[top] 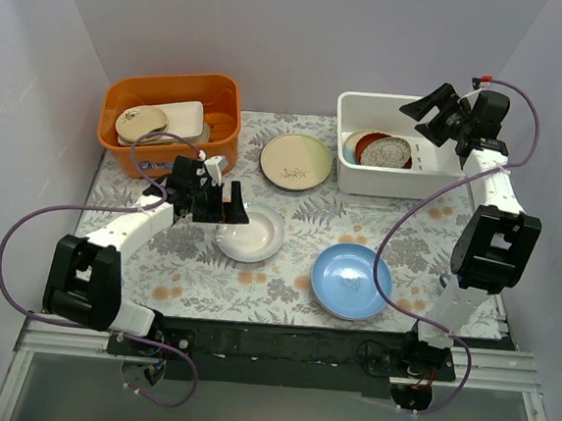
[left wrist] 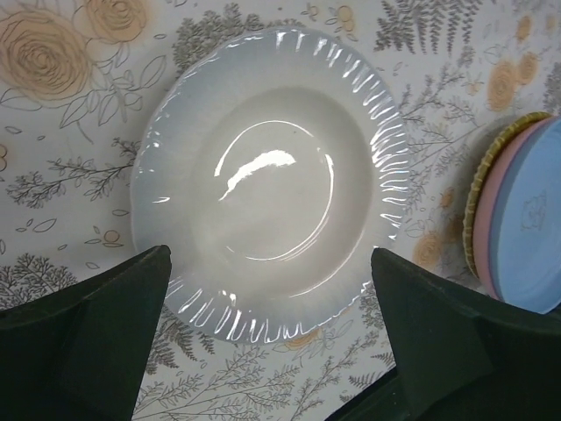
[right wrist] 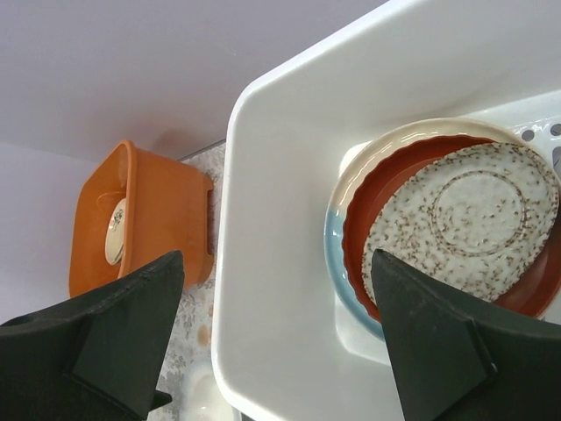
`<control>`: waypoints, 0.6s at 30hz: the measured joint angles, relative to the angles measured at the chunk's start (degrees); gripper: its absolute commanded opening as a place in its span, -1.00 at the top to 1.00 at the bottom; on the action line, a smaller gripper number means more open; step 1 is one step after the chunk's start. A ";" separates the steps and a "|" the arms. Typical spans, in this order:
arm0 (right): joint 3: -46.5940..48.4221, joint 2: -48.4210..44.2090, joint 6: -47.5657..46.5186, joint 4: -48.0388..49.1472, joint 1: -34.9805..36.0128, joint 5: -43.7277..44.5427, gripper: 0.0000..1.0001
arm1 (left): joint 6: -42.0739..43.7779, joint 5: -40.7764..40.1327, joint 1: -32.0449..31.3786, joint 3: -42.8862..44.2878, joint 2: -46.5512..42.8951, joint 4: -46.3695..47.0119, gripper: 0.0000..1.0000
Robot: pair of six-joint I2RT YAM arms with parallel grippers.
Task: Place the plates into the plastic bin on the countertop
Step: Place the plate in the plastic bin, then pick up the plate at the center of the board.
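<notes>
The white plastic bin (top: pixel 402 182) stands at the back right of the countertop (top: pixel 188 261) and holds a speckled plate (right wrist: pixel 465 219) on a dark red plate (right wrist: pixel 386 184) on a cream-and-pale-blue plate (right wrist: pixel 336 254). My right gripper (right wrist: pixel 276 263) hangs open and empty above the bin. My left gripper (left wrist: pixel 270 263) is open just above the near edge of a white fluted plate (left wrist: pixel 263 175), one finger on each side, gripping nothing. A cream plate with a leaf sprig (top: pixel 295 162) lies mid-back. A blue plate (top: pixel 352 281) tops a stack at front right.
An orange tub (top: pixel 171 122) with cream dishes stands at the back left, close behind my left gripper (top: pixel 224 206). In the left wrist view the blue plate (left wrist: pixel 535 228) sits on a pink one and a yellow one. Walls close in the back and both sides.
</notes>
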 measured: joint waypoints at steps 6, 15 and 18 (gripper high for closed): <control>-4.79 -6.03 0.24 1.16 0.00 -1.14 -0.89 | -0.74 -5.68 0.00 0.63 3.41 -2.89 -0.96; -10.38 -11.26 0.63 4.04 0.92 -2.93 -0.88 | -1.51 -10.38 0.02 1.29 4.57 -4.11 -0.96; -11.72 -11.58 0.63 4.81 1.88 -3.67 -0.88 | -1.88 -10.64 0.17 1.55 6.40 -4.26 -0.96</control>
